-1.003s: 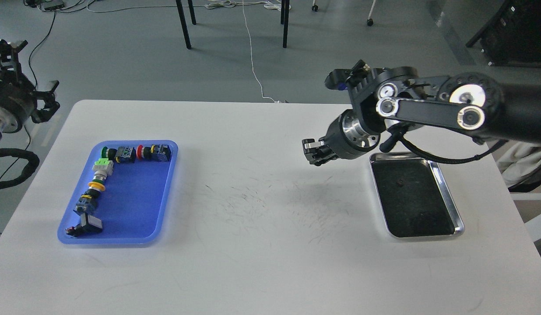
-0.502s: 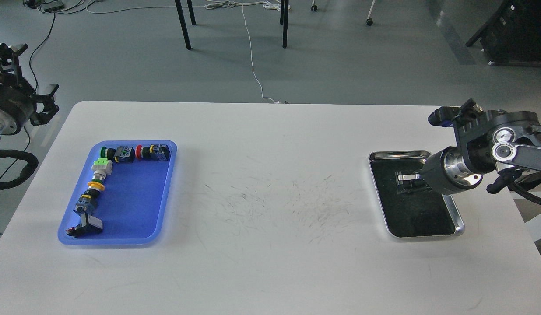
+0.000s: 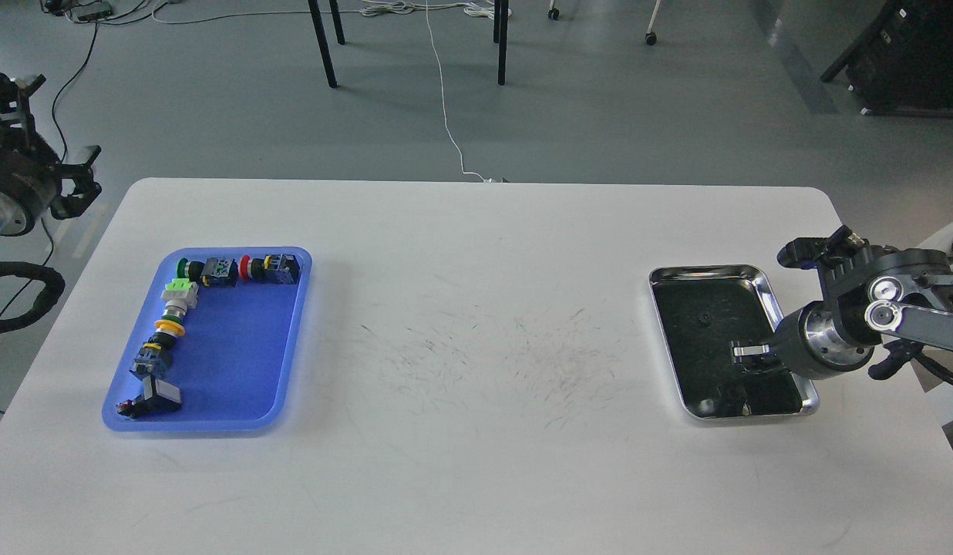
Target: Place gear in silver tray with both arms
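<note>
Steel silver tray (image 3: 763, 287) under right claw (image 3: 746, 356); no writing legible.

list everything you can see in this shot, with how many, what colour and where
table: one, white, scuffed, fills the view
blue tray: one, blue plastic, table's left side
push-button parts: about eight, mixed green, red, yellow, black, along the blue tray's far and left edges
silver tray: one, shiny steel with dark floor, table's right side
small dark piece: one, on the silver tray's floor
right gripper: one, black, over the silver tray's near end, jaws unclear
left gripper: one, black, off the table's far left
</note>
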`<state>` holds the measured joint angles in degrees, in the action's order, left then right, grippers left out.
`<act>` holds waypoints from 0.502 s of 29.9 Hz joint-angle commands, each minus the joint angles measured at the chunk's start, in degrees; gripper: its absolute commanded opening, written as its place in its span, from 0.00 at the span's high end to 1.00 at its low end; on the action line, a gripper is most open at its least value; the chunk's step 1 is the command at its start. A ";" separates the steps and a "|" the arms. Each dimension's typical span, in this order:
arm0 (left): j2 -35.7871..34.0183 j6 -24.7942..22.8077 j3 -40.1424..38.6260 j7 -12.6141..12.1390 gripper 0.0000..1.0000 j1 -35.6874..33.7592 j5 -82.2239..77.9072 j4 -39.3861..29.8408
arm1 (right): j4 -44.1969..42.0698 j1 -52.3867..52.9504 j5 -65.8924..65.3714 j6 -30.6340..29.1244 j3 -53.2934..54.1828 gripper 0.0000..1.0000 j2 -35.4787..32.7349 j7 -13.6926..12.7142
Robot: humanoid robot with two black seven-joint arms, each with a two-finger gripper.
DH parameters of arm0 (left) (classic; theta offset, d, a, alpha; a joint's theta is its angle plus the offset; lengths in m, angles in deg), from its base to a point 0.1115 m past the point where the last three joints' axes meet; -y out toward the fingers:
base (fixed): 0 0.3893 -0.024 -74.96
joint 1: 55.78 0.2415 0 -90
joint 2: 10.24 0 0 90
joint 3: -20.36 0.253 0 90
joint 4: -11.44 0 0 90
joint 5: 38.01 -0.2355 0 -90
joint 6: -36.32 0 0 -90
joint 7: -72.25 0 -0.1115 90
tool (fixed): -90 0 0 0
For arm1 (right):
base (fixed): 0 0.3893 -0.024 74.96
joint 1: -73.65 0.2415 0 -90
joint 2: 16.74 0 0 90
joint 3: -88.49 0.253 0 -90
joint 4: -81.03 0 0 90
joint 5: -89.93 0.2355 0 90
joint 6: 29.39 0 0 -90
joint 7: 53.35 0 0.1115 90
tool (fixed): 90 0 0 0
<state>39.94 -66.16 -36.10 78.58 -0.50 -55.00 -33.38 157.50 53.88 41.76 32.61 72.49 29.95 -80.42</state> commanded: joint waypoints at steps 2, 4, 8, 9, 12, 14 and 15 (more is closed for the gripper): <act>0.09 -0.09 -0.05 0.00 0.02 0.01 0.02 0.00 | -2.29 -0.44 0.00 0.00 0.35 0.82 2.70 -0.01; 0.09 0.00 -0.14 0.00 0.02 0.00 0.02 0.00 | -3.17 -0.53 0.00 0.00 0.35 0.78 3.40 -0.01; 0.09 -0.09 -0.14 0.00 0.02 0.00 0.02 0.00 | -4.31 -1.41 0.00 0.00 0.35 0.73 4.55 -0.01; 0.09 0.00 -0.14 0.00 0.02 0.00 -0.07 0.00 | -4.31 -1.76 0.00 0.00 0.35 0.72 4.64 -0.01; 0.00 0.00 -0.14 0.00 0.02 0.00 -0.07 0.00 | -4.40 -2.02 0.00 0.00 0.35 0.61 4.64 -0.01; 0.00 0.00 -0.14 0.00 0.02 0.00 -0.07 0.00 | -4.40 -2.20 0.00 0.00 0.88 0.37 4.64 -0.01; 0.00 0.00 -0.14 0.00 0.02 -0.08 -0.07 0.00 | -4.40 -2.20 0.00 0.00 1.23 0.29 4.64 -0.01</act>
<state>40.02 -66.19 -36.25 78.58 -0.50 -55.04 -33.38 153.11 51.83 41.76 32.61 73.01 34.58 -80.42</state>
